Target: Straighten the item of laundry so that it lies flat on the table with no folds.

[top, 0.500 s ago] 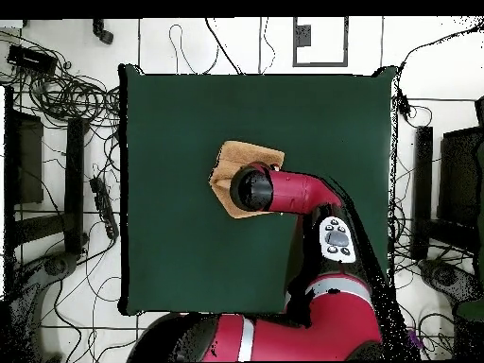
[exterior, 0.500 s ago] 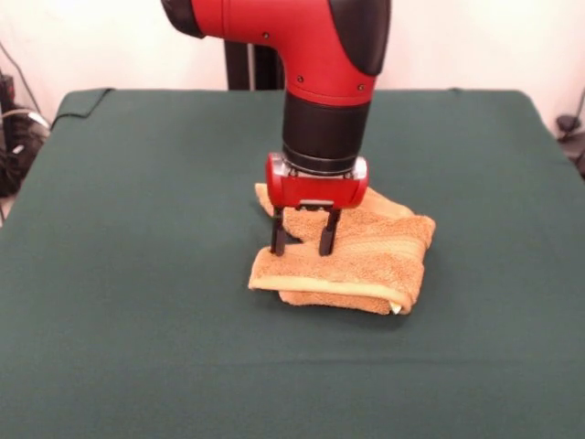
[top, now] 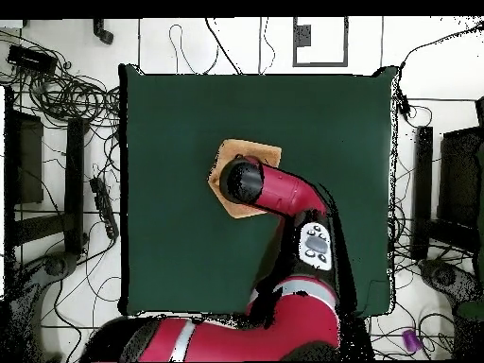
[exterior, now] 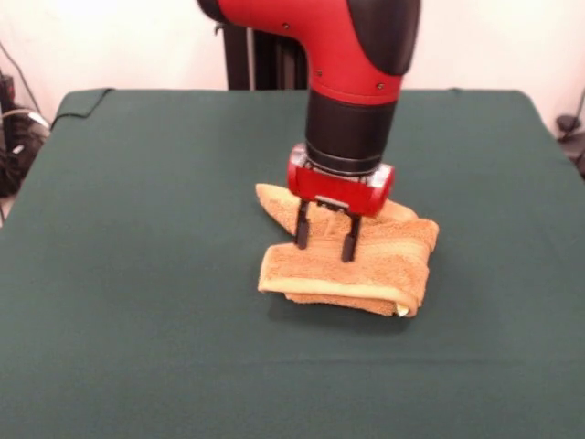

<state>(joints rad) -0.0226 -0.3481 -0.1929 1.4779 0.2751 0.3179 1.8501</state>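
Note:
The orange-tan towel [exterior: 366, 265] lies folded over itself in a thick bundle near the middle of the dark green table [exterior: 137, 274]. A pale border band runs along its near edge. My gripper [exterior: 324, 243] hangs straight down over the towel's left half. It is open, and its two black fingers [exterior: 302, 229] stand apart with their tips on or just above the top layer. In the overhead view the arm's wrist hides most of the towel [top: 265, 152], so only its edges show on the table [top: 170, 246].
Green cloth stretches on all sides of the towel. Cables and dark equipment [top: 57, 104] lie on the floor beyond the table's edges. The robot's pedestal [exterior: 265, 55] stands at the far side.
The gripper has shifted a little to the picture's right in the front view and sits slightly higher over the towel. The towel's left edge has moved slightly right too.

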